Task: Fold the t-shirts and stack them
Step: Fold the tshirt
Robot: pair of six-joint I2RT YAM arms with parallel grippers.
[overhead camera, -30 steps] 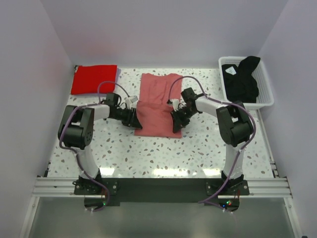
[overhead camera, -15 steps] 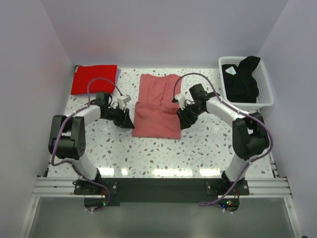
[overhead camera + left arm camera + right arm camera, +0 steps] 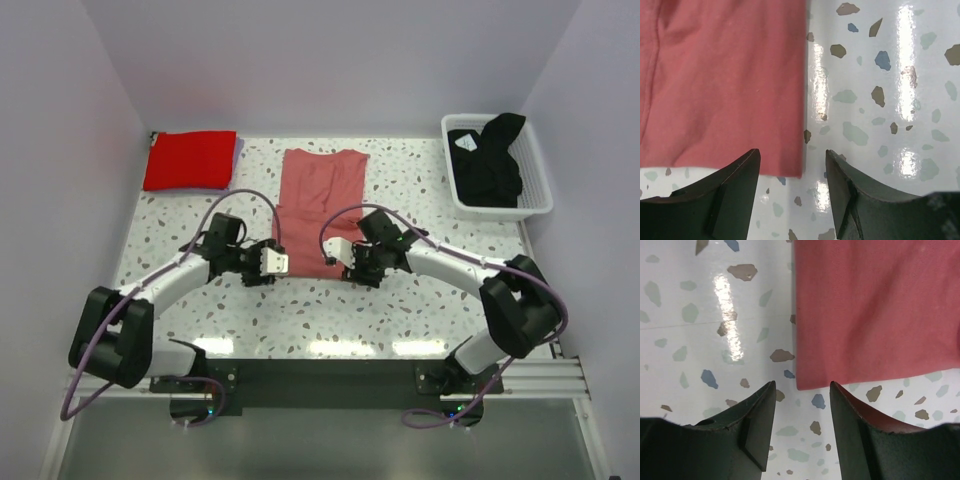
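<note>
The salmon-pink t-shirt (image 3: 320, 195) lies flat as a long strip in the middle of the table. My left gripper (image 3: 274, 264) is open over its near left corner. In the left wrist view that corner (image 3: 790, 165) sits between the open fingers (image 3: 730, 200). My right gripper (image 3: 349, 260) is open over the near right corner. In the right wrist view the cloth (image 3: 865, 315) ends just ahead of the gripper (image 3: 802, 386). Neither gripper holds cloth. The red t-shirt (image 3: 190, 160) lies folded at the far left. The black t-shirt (image 3: 490, 160) is bunched in the basket.
The white slatted basket (image 3: 540, 195) stands at the far right against the wall. White walls close in the table at the back and both sides. Speckled tabletop (image 3: 400, 300) shows in front of the pink shirt.
Both grippers have left the shirt's sides and moved nearer and inward to its near corners. The shirt's lower part now lies narrower and straighter.
</note>
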